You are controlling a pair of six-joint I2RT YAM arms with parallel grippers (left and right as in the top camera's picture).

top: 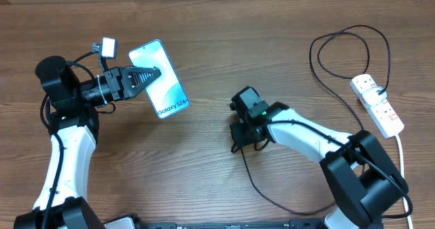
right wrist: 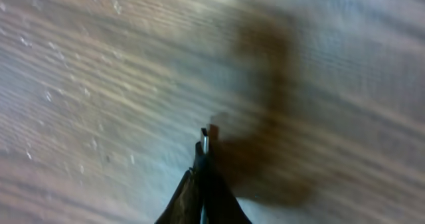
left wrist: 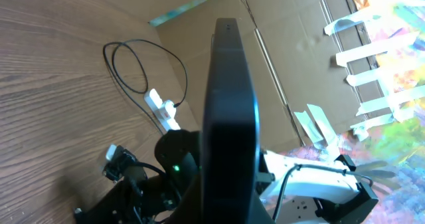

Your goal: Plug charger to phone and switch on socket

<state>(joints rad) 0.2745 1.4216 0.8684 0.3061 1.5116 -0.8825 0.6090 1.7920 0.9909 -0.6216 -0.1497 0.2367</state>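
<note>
From overhead, the left tool (top: 153, 73) is clamping the phone (top: 164, 87) by its edge and holding it up off the desk (top: 204, 188), screen facing upward, on the left side. Near the middle, the right tool (top: 239, 141) is pointing down at the wood with its jaws closed, and the charger (top: 247, 169) is trailing out from under it, running toward the robot and then round to the socket (top: 378, 105) at the far right, where it appears to be plugged in already. Phone and right tool are sitting well apart.

In the left wrist view, the phone (left wrist: 229, 117) is showing edge-on as a dark slab filling the centre, tilted up from the desk. The tool's own fingers are not showing clearly here. Beyond it, the socket (left wrist: 161, 110) and a loop of black cable are lying by the cardboard wall (left wrist: 279, 44).

In the right wrist view, the right tool (right wrist: 202, 187) is pinching shut on the charger's end, with the connector tip (right wrist: 204, 141) sticking out past the fingertips just above the blurred wood.

Judging from this, the pickup of the plug is finishing and the mating step is coming next. That calls for carrying the tip across to the phone's bottom edge, lining it up squarely with the port, and pushing in while the left tool is bracing. The socket's switch is waiting untouched.
</note>
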